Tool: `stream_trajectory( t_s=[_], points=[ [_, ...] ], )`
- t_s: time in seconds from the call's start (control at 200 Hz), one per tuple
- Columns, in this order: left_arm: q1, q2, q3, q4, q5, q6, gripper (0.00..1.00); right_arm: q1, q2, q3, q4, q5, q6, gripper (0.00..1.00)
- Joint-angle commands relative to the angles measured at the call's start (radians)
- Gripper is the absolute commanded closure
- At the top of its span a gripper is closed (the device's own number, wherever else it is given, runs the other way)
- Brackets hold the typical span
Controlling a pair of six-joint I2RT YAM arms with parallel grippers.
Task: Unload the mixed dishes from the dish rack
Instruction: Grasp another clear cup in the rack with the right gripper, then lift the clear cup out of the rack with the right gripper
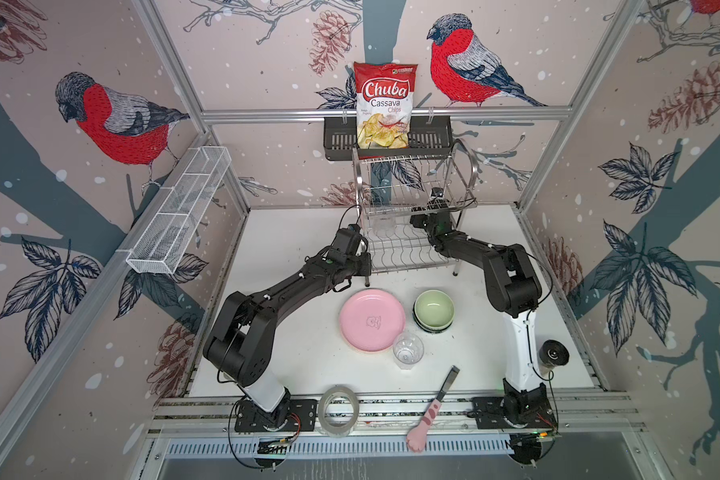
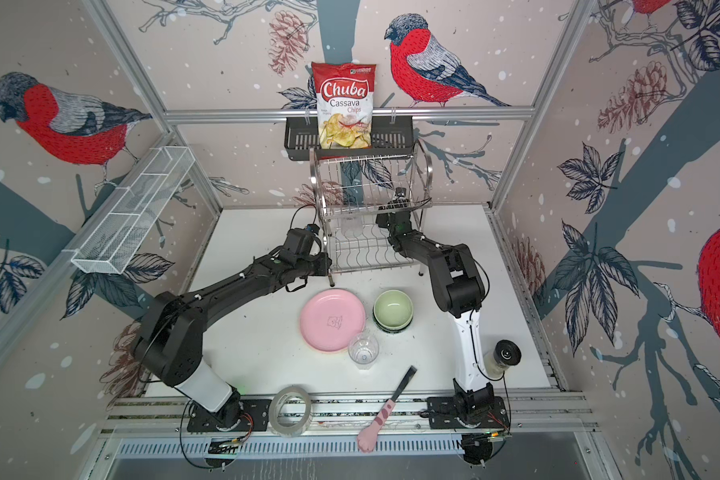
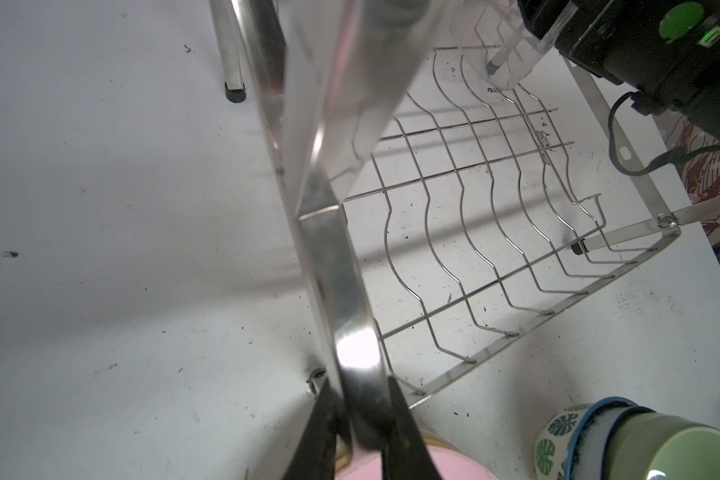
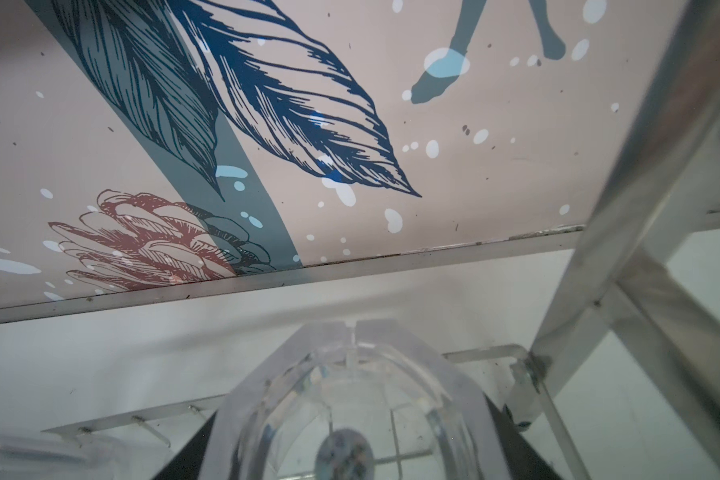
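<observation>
The steel dish rack stands at the back of the table. My left gripper is shut on the rack's front left upright strip. My right gripper reaches into the lower tier, a black finger on each side of a clear glass. Whether the pads press the glass is not visible. On the table in front lie a stack with a pink plate on top, a stack with a pale green bowl on top, and another clear glass.
A black slotted basket holding a chips bag hangs behind the rack. A white mesh tray is on the left wall. A tape roll, a pink-handled tool and a lidded jar sit near the front.
</observation>
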Motion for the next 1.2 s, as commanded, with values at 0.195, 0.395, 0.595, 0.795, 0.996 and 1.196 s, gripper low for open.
stream_trajectory(
  t_s=[0.195, 0.395, 0.595, 0.795, 0.996, 1.196],
  points=[
    [0.000, 0.007, 0.000, -0.059, 0.053, -0.057, 0.86, 0.030, -0.045, -0.066, -0.095, -0.144, 0.007, 0.69],
    [0.000, 0.005, -0.007, -0.042, 0.048, -0.063, 0.86, 0.050, -0.105, -0.125, -0.065, -0.239, 0.043, 0.71],
    [0.000, 0.007, -0.018, -0.028, 0.052, -0.072, 0.86, 0.061, -0.152, -0.190, -0.013, -0.343, 0.140, 0.72],
    [0.001, -0.003, -0.040, -0.016, 0.049, -0.080, 0.86, 0.066, -0.179, -0.246, 0.045, -0.426, 0.247, 0.73],
    [0.000, -0.001, -0.047, -0.008, 0.051, -0.083, 0.86, 0.068, -0.208, -0.339, 0.161, -0.492, 0.362, 0.73],
    [0.001, -0.006, -0.058, -0.006, 0.047, -0.083, 0.86, 0.065, -0.237, -0.394, 0.239, -0.540, 0.433, 0.74]
  ],
)
